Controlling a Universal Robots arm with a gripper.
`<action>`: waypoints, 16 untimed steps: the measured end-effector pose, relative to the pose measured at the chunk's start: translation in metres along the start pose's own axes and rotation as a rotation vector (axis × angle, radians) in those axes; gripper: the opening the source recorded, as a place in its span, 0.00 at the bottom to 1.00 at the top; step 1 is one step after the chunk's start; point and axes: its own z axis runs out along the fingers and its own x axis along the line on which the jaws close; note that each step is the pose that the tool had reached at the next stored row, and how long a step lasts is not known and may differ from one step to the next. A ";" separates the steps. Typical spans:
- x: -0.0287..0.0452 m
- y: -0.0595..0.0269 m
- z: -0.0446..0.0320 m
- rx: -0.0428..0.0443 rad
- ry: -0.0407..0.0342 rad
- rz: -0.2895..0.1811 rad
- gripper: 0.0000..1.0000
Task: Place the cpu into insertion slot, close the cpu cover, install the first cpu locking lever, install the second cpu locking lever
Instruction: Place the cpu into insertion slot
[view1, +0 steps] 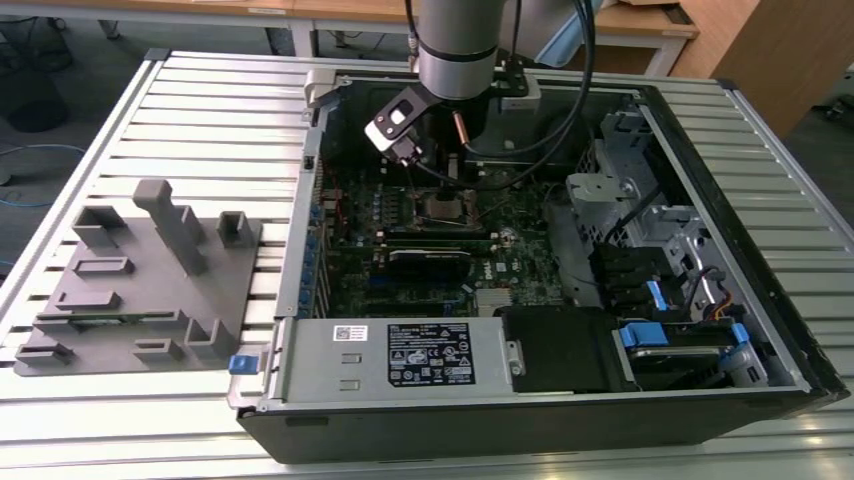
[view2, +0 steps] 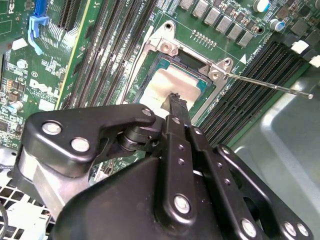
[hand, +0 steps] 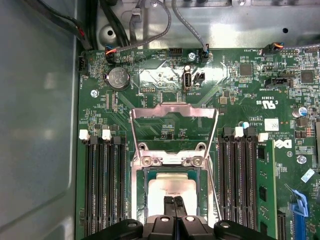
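The cpu (hand: 172, 184), a pale silver square, lies inside the insertion slot (hand: 141, 172) on the green board. In the second wrist view the cpu (view2: 167, 82) sits within the slot's silvery rim (view2: 150, 52). My gripper (hand: 174, 204) is shut, its narrow black fingertips pressed together directly over the chip's middle, either on it or just above. From the other wrist camera the gripper (view2: 176, 100) reaches over the chip's near edge. The cpu cover (hand: 174, 107) is flipped open, away from the slot. A thin locking lever (view2: 270, 85) sticks out, released. The exterior view has my gripper (view1: 447, 188) inside the case.
Black memory slots (hand: 102, 190) flank the socket on both sides. Black cables (view1: 561, 120) hang beside the arm. A labelled grey power-supply box (view1: 400, 355) and a drive cage (view1: 627, 200) fill the case. A grey fixture (view1: 134, 280) lies on the slatted table (view1: 200, 100).
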 end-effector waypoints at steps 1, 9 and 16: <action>0.0000 0.0000 0.0003 -0.0001 0.0002 0.000 0.11; -0.0001 -0.0006 0.0093 0.0000 0.0005 0.000 0.11; 0.0001 -0.0007 0.0100 0.0001 0.0007 0.000 0.11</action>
